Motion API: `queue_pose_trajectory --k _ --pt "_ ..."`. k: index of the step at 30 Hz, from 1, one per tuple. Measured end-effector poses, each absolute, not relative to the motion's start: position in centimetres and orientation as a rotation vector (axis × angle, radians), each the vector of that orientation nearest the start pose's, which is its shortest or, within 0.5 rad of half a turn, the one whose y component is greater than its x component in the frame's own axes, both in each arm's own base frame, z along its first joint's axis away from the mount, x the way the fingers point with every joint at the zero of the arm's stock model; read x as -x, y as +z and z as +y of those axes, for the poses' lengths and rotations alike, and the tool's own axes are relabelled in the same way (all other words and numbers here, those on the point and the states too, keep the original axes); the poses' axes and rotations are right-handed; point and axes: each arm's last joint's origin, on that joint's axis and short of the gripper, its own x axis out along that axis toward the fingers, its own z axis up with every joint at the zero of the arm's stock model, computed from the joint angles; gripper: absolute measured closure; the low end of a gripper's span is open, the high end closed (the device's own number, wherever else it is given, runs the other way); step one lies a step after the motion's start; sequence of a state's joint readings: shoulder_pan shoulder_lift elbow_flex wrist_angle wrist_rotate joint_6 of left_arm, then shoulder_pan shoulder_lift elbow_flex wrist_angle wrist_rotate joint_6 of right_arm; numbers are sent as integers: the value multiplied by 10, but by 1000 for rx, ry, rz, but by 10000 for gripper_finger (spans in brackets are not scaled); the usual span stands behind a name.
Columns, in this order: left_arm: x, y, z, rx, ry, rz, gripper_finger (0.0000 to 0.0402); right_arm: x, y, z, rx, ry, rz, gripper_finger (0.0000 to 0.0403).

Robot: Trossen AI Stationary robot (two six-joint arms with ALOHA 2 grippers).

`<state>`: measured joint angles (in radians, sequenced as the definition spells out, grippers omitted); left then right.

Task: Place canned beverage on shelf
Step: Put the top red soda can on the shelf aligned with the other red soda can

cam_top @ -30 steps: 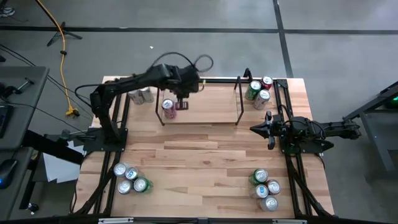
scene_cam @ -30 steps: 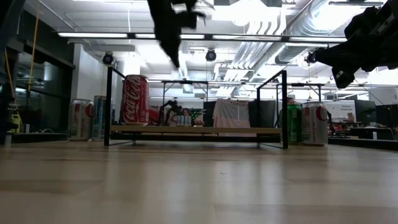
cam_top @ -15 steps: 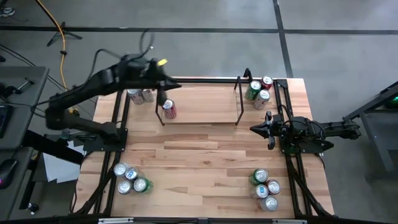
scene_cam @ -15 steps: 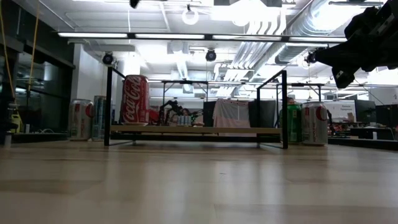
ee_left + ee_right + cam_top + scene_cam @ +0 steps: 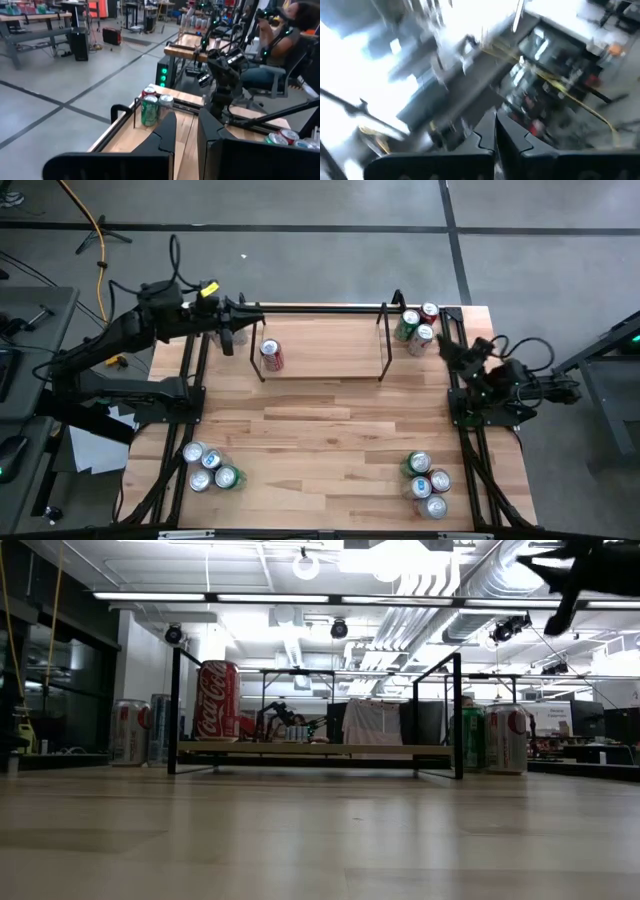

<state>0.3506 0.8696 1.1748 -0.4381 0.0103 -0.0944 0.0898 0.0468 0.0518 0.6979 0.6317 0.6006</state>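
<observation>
A red Coca-Cola can (image 5: 271,355) stands upright on the light wood base of the shelf (image 5: 325,370), at its left end. It also shows in the low view (image 5: 218,700). My left gripper (image 5: 248,318) is open and empty, up over the table's far left corner, left of the shelf; its wrist view (image 5: 186,120) looks across the table. My right gripper (image 5: 443,342) is shut and empty, raised at the right edge near the far right cans; it shows high in the low view (image 5: 560,580).
Groups of cans stand at the far right corner (image 5: 415,328), the far left beside the shelf (image 5: 225,333), the near left (image 5: 207,467) and the near right (image 5: 427,480). A black frame (image 5: 463,430) edges the table. A person (image 5: 285,35) sits beyond the right edge.
My left gripper has risen from beside the red can and drawn back toward the table's far left corner. The can stays upright on the shelf. My right gripper has lifted and swung from pointing left toward the far right cans.
</observation>
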Motion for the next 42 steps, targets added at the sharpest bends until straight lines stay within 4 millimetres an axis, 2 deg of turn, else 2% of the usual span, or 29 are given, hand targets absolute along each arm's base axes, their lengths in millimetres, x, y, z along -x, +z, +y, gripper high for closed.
queue_pose_trajectory --k 2,5,9,11,14,19,22,26,31,35,38,42 --pt "-151 423 55 117 348 113 401 -73 245 -11 -797 -278 -837 402" --pt "-152 423 56 116 374 115 401 -82 267 -12 -751 -318 -769 402" --pt "-154 421 58 115 403 126 401 -101 298 -17 -649 -496 -539 376" --pt "-156 421 58 116 403 132 401 -107 309 -22 -607 -615 -362 345" --pt "-155 421 58 116 403 134 401 -110 322 -32 -589 -795 -124 277" --pt "-155 420 58 117 396 139 401 -113 340 -53 -614 -1032 84 149" --pt "-155 420 58 117 395 139 401 -121 344 -71 -615 -1167 173 92" --pt "-155 420 58 117 395 139 401 -137 341 -101 -712 -1355 223 59" --pt "-153 421 57 116 394 132 401 -153 324 -147 -792 -1575 300 55" --pt "-147 424 55 113 394 113 401 -157 304 -180 -847 -1694 371 54" --pt "-142 426 53 110 393 96 401 -156 286 -196 -980 -1766 397 54" --pt "-136 429 51 106 393 75 401 -153 270 -209 -1029 -1852 442 54"
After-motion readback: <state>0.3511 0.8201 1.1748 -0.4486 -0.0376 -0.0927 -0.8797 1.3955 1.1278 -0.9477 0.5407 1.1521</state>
